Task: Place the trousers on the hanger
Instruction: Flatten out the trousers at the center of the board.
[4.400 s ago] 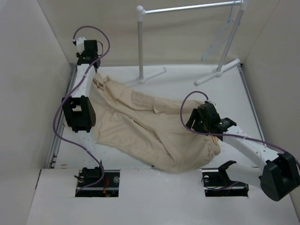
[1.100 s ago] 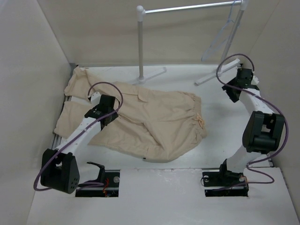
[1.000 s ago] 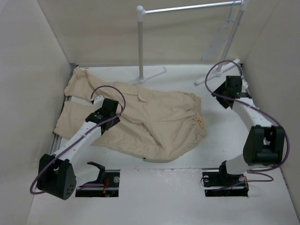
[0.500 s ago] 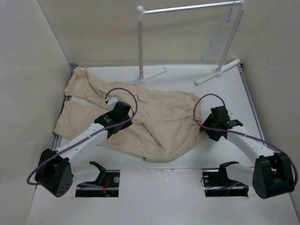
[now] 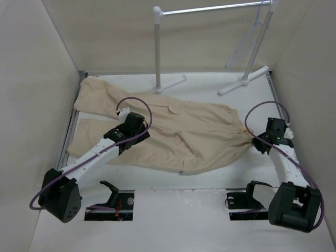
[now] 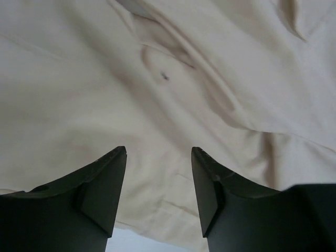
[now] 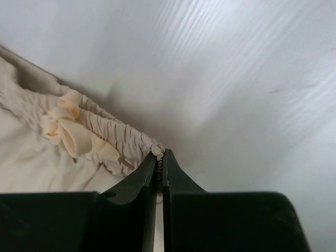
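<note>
The beige trousers (image 5: 184, 136) lie stretched flat across the table, legs to the far left, waistband to the right. My right gripper (image 5: 258, 140) is shut on the gathered waistband edge (image 7: 156, 151) beside its drawstring bow (image 7: 68, 131). My left gripper (image 5: 137, 137) hovers open over the trouser cloth (image 6: 173, 89), nothing between its fingers (image 6: 105, 184). The thin pale wire hanger (image 5: 247, 43) hangs from the right end of the rack's rail at the back.
The white rack (image 5: 157, 47) stands at the back with a post and feet on the table and a rail (image 5: 215, 8) overhead. Cardboard walls (image 5: 31, 79) close in left, right and behind. Bare table (image 5: 268, 100) lies at the right.
The right gripper closed on the waistband and pulled it right, stretching the trousers out flat. The left gripper opened wider over the cloth, moving right, nearer the front and lower.
</note>
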You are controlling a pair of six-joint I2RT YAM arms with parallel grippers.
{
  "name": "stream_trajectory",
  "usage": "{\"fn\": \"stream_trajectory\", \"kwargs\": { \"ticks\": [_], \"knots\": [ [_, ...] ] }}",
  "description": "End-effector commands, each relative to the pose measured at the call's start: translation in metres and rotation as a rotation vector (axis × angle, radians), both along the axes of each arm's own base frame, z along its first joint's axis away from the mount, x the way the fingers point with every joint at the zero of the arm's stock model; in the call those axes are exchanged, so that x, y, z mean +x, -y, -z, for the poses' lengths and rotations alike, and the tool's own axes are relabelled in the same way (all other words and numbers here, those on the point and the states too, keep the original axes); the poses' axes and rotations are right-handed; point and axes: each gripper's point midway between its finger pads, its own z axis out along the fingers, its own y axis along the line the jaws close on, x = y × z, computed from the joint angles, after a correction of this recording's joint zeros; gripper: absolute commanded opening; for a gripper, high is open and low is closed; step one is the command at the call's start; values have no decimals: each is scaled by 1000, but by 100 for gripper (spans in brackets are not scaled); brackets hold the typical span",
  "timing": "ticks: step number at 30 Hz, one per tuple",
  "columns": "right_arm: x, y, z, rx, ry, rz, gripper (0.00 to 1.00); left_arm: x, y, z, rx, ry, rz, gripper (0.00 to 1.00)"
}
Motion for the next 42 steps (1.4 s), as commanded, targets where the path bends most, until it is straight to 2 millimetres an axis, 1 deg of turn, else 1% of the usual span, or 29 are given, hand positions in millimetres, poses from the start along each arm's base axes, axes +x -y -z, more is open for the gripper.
{"fn": "stream_trajectory", "kwargs": {
  "ticks": [1,3,5,7,8,9,10,12,13,14,15,16,17,18,19,20,21,22,23,25,26,28,30,31,32,35,36,40,42],
  "knots": [
    [-11,59,-36,-153,57,192,10,-3,-10,-5,14,-4,-30,52],
    [-21,84,-47,-193,79,287,15,-5,-25,-5,48,-16,-64,54],
    [-27,98,-53,-217,82,352,24,-9,-43,-6,85,-23,-111,55],
    [-26,105,-61,-222,101,400,49,-15,-65,-5,122,-42,-167,55],
    [-19,103,-69,-225,123,385,63,-19,-76,-5,132,-50,-196,55],
    [-9,98,-80,-234,142,342,70,-24,-86,-4,144,-58,-224,55],
    [-1,91,-92,-246,157,299,74,-27,-95,-3,152,-63,-251,54],
    [10,75,-113,-270,199,224,78,-33,-108,3,153,-82,-299,53],
    [15,61,-124,-290,223,166,79,-34,-112,5,146,-91,-318,51],
    [18,51,-128,-303,233,126,79,-34,-112,8,136,-99,-325,50],
    [21,37,-130,-310,241,68,79,-33,-112,11,129,-108,-330,49],
    [25,19,-128,-302,247,-4,75,-33,-111,16,127,-117,-332,48],
    [28,-8,-121,-273,245,-102,69,-33,-110,21,122,-127,-338,47],
    [29,-37,-112,-239,242,-201,60,-34,-112,27,121,-141,-353,46],
    [29,-70,-102,-198,241,-312,48,-37,-116,35,126,-159,-374,45],
    [25,-105,-92,-154,234,-421,37,-41,-122,41,121,-178,-407,44],
    [17,-136,-81,-122,215,-509,30,-44,-127,45,118,-193,-435,43],
    [9,-158,-70,-104,188,-569,25,-50,-135,51,117,-213,-472,41],
    [1,-174,-62,-96,162,-612,24,-56,-144,56,113,-229,-513,39],
    [-10,-194,-53,-79,139,-662,25,-73,-161,62,84,-272,-613,37],
    [-15,-204,-52,-60,138,-686,27,-80,-169,61,55,-275,-676,39],
    [-24,-218,-53,-41,140,-732,34,-86,-183,53,38,-245,-748,45],
    [-31,-223,-55,-26,146,-755,42,-92,-199,43,42,-222,-830,51],
    [-34,-225,-55,-14,147,-766,45,-93,-204,42,35,-221,-861,54],
    [-39,-225,-54,-5,144,-776,49,-92,-210,44,27,-222,-893,57],
    [-50,-218,-48,15,139,-780,57,-89,-217,60,-16,-239,-951,58],
    [-50,-213,-47,16,143,-769,59,-85,-220,66,-33,-232,-971,59],
    [-46,-179,-52,52,163,-655,67,-75,-230,87,-70,-230,-1010,59],
    [-45,-153,-53,60,163,-548,69,-69,-231,95,-78,-227,-1009,59]
  ]
}}
